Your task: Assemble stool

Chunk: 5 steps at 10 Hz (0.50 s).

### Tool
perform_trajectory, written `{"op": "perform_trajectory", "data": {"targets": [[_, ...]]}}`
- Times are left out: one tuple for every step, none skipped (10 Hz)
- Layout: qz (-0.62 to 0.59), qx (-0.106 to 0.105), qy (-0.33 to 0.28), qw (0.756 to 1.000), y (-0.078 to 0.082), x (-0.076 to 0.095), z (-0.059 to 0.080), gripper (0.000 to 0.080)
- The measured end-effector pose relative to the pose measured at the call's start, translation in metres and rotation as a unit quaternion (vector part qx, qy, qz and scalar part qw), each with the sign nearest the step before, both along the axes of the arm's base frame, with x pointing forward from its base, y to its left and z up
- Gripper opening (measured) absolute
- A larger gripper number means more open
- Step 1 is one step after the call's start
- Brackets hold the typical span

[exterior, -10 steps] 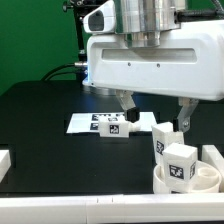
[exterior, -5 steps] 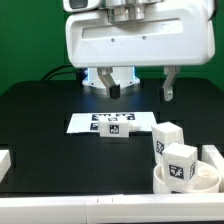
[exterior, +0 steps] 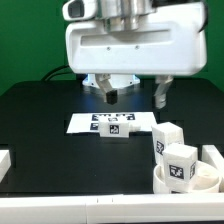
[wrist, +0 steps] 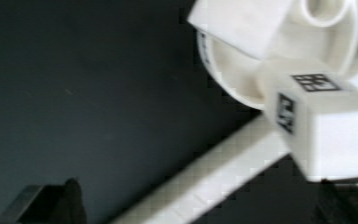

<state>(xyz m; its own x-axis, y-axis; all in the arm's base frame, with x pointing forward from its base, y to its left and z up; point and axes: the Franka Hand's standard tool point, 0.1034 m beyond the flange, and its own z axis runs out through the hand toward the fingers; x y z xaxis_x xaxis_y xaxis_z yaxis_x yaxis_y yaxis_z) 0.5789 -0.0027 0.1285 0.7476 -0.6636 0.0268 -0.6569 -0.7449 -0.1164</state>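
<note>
The white round seat disc (exterior: 193, 180) sits at the exterior view's lower right. Two chunky white tagged legs stand in it: one behind (exterior: 167, 139) and one in front (exterior: 181, 163). My gripper (exterior: 134, 95) hangs high above the table, behind and to the left of the stool parts, open and empty, touching nothing. In the wrist view the seat disc (wrist: 247, 45) and a tagged leg (wrist: 329, 125) show, with my dark fingertips (wrist: 51, 203) apart at the edge and nothing between them.
The marker board (exterior: 95, 123) lies on the black table with a small lone white tagged block (exterior: 114, 129) on it. White rail pieces sit at the left edge (exterior: 4, 160), the right edge (exterior: 212, 156) and along the front (exterior: 100, 210); the rail also crosses the wrist view (wrist: 211, 170).
The gripper has risen and shifted to the exterior view's left, away from the legs in the seat disc. In the last half second it kept moving. The stool parts stayed put.
</note>
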Motion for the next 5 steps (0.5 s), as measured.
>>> {"op": "perform_trajectory", "data": {"targets": [[-0.018, -0.001, -0.006, 1.000, -0.007, -0.027, -0.011, 0.0649], [-0.020, -0.012, -0.022, 0.999, -0.008, -0.047, -0.019, 0.0649], [-0.017, -0.008, -0.010, 1.000, -0.005, -0.052, -0.021, 0.0649], [-0.015, -0.009, -0.015, 1.000, -0.006, -0.046, -0.019, 0.0649], [-0.014, -0.009, -0.013, 1.000, -0.006, -0.048, -0.020, 0.0649]]}}
